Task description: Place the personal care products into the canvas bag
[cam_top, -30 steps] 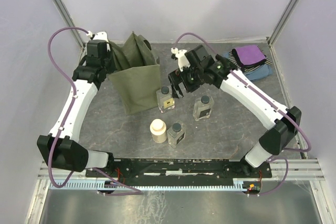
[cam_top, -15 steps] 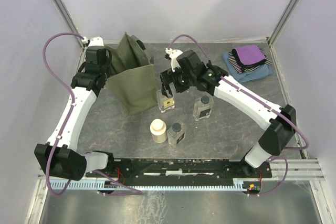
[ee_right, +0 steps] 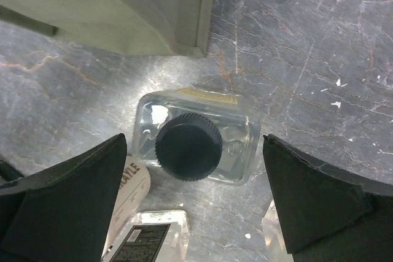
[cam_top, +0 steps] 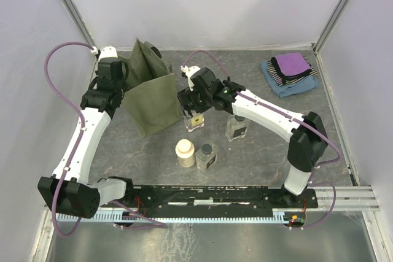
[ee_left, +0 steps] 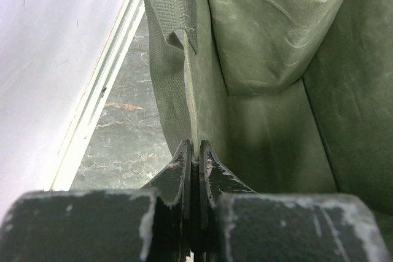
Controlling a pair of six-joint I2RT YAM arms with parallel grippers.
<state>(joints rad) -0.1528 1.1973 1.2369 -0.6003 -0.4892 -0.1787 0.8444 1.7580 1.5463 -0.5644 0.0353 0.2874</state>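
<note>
The right gripper is hovering, jaws spread wide, over the small clear squarish glass bottle with a dark round cap, which is standing upright on the grey marbled table just beside a corner of the olive-green canvas bag. Being rigid, smooth, weighty and breakable, the bottle is probably asking for a firm squeeze across its flat sides. The left gripper is pinching the bag's limp fabric wall, jaws pressed together.
</note>
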